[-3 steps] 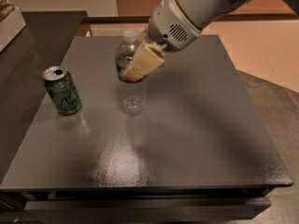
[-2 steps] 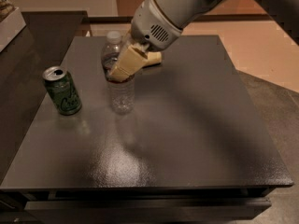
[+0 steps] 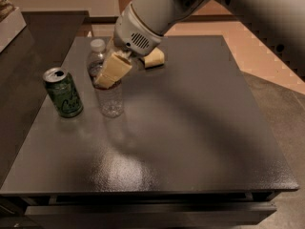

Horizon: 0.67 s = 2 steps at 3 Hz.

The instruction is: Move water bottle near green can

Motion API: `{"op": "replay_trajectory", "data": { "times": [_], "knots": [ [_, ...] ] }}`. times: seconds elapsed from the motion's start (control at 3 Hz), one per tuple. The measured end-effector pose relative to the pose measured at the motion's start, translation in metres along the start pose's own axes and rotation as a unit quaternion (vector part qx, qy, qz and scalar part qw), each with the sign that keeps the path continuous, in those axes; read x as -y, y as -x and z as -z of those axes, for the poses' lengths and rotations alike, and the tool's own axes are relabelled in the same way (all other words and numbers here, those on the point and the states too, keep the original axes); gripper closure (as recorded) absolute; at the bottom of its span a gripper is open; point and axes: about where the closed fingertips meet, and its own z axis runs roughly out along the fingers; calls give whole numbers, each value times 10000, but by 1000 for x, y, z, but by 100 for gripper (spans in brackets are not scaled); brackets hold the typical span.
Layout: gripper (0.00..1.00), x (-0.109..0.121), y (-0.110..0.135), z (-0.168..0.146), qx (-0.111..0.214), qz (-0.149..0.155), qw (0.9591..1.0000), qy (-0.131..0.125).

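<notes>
The water bottle (image 3: 108, 97) is clear with a white cap and stands tilted at the table's left middle, its base close to the tabletop. My gripper (image 3: 114, 68) is shut on the water bottle around its upper body; one tan finger (image 3: 112, 70) crosses in front of the bottle and the other tan finger (image 3: 153, 58) shows behind. The green can (image 3: 63, 93) with a silver top stands upright just left of the bottle, a small gap between them.
The dark grey table (image 3: 190, 128) has its front edge near the bottom of the view. A pale shelf edge (image 3: 9, 25) sits at the far left. The white arm (image 3: 157, 8) reaches in from the upper right.
My gripper has carried the water bottle leftwards across the table, from near the middle to right beside the green can. The can has not moved.
</notes>
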Motion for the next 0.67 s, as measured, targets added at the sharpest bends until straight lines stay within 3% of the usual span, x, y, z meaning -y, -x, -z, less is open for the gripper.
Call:
{"op": "replay_trajectory", "data": {
  "times": [0.67],
  "knots": [
    [59,1,9,-24,59,57,9999,120]
  ]
}}
